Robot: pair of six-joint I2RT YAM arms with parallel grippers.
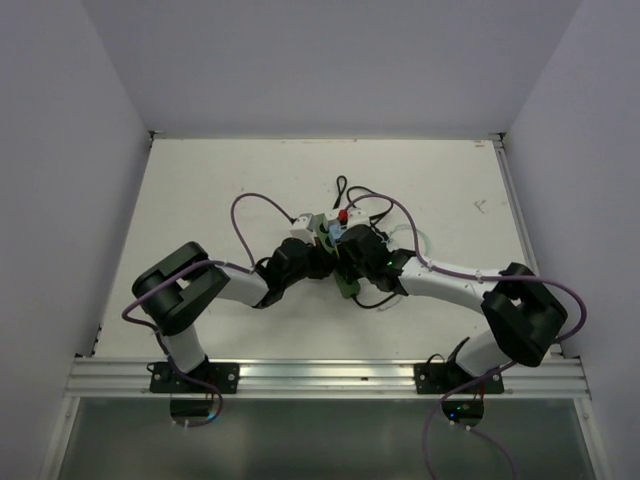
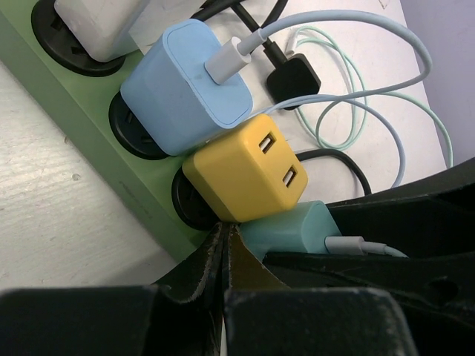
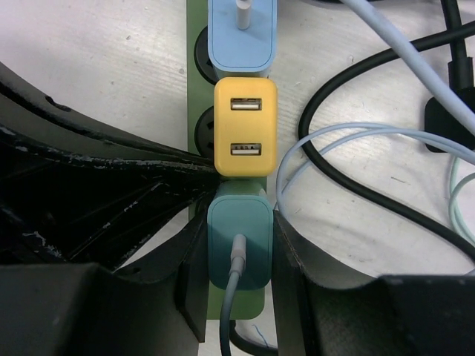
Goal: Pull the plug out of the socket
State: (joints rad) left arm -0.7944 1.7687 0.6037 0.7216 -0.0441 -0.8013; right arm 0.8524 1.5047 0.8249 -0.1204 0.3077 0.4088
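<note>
The right fingers (image 3: 297, 285) are pinching the teal plug (image 3: 237, 237) from both sides, one pad lying against each flank. The gripping step is looking done, while the pull itself is not yet showing. The plug is appearing seated in the socket (image 3: 194, 30), the green strip lying across the middle of the tabletop (image 3: 96, 67) between the two arms. The left fingers (image 2: 204, 271) are pressed together, their joined tip bearing down on the strip's edge just beside the yellow plug (image 2: 245, 174), apparently pinning it. The next move is probably calling for a straight pull away from the strip's face, without twisting, since the yellow plug is touching the teal one and the blue plug (image 2: 185, 85) is crowding in beyond it. The pale cable (image 3: 234, 297) leaving the teal plug is running out between the right fingers and is risking a snag. No brand, label or legible writing is showing anywhere; the yellow plug is presenting only two bare USB ports.
</note>
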